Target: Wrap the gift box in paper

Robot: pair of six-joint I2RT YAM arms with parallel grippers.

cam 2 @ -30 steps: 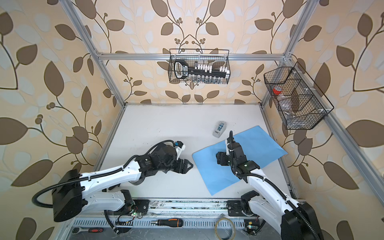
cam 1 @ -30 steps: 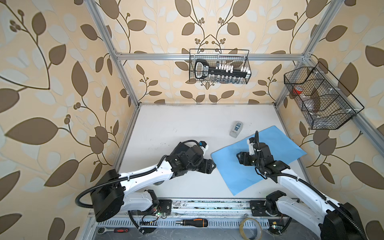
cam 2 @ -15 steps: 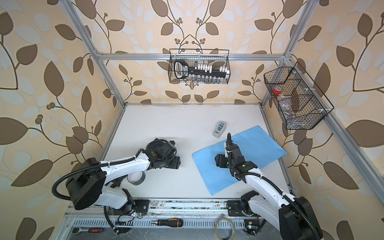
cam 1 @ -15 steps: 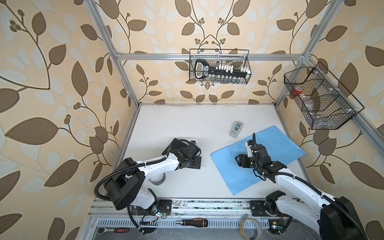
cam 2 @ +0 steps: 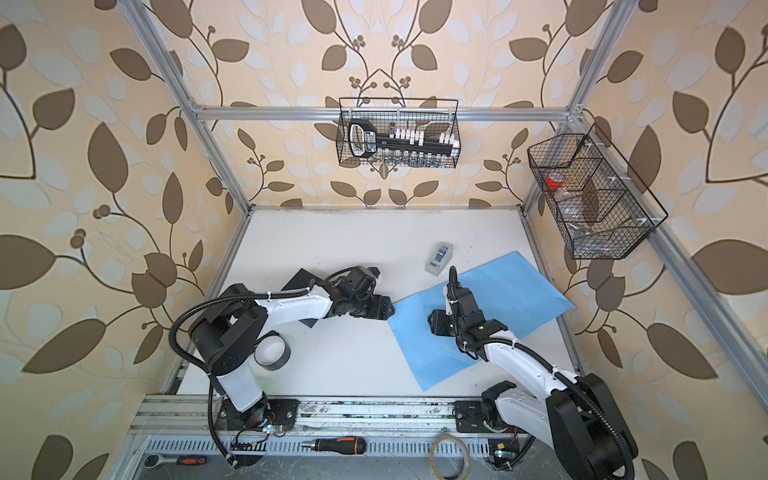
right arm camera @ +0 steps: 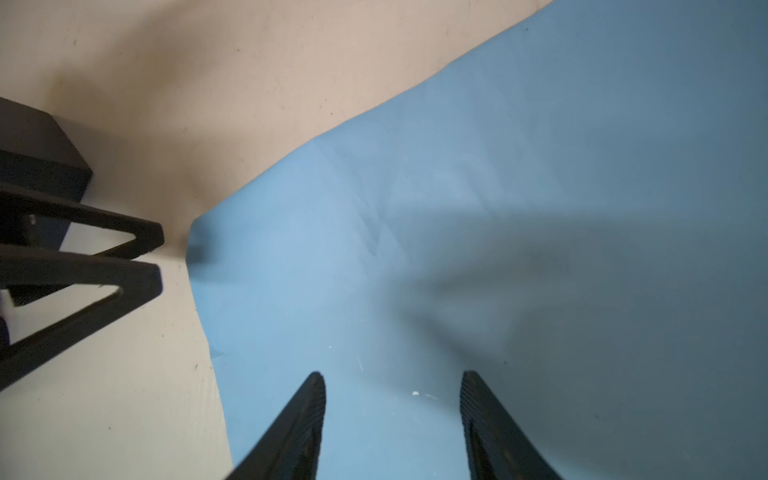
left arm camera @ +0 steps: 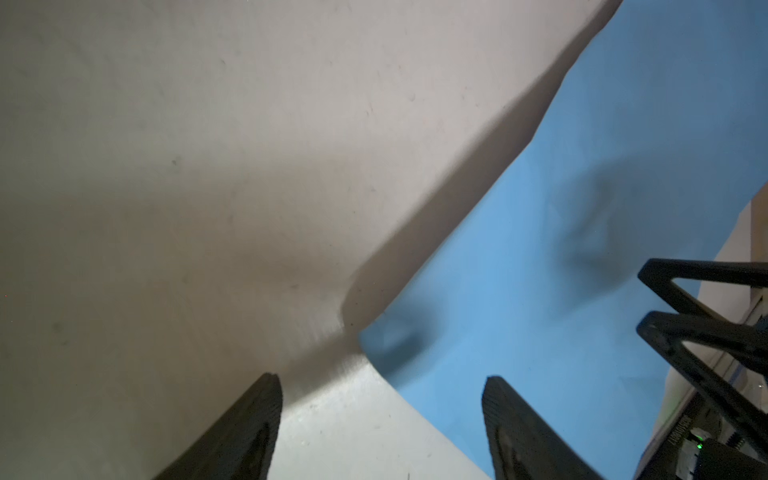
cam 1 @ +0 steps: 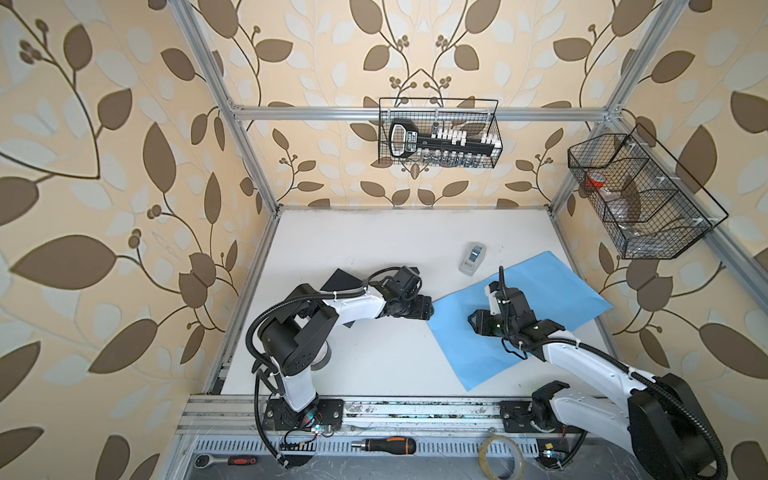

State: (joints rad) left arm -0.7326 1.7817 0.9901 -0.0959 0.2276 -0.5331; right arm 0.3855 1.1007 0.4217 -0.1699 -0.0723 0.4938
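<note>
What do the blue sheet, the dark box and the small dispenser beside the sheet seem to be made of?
By look, the paper is thin matte paper: it lies flat, with faint creases in the right wrist view. Perhaps the gift box is matte card: dull black, crisp edges. Probably the tape dispenser is grey plastic with a slight gloss.

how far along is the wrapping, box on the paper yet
Barely started. Done: the paper is spread light face up on the table. In hand: the left gripper, open, is at the sheet's corner; the right gripper, open, hovers over the sheet; neither holds anything. Left: the gift box sits off the paper behind the left arm, so placing, folding and closing all remain.
</note>
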